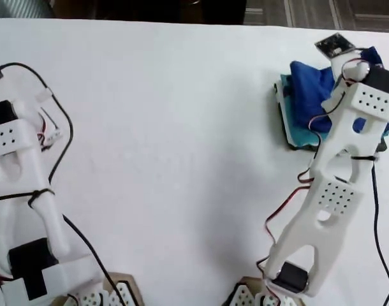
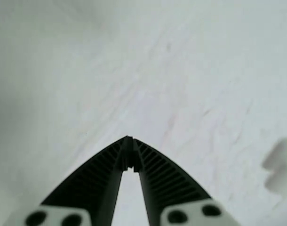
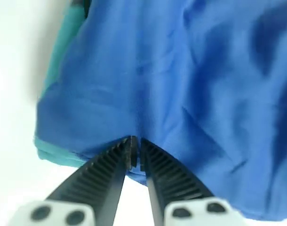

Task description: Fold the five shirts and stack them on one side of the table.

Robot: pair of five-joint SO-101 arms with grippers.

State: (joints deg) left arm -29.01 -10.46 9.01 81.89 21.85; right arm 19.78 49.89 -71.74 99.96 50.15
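Shirt stack, blue shirt on top, far right of table | right gripper pressed closed at blue shirt's edge, grip on cloth unclear | left gripper closed, empty, left.

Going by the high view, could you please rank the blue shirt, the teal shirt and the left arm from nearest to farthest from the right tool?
1. The blue shirt, on top at the right side, right at the tips of the right tool.
2. The teal shirt, just beneath it, its edge peeking out.
3. The left arm, far off at the opposite side.
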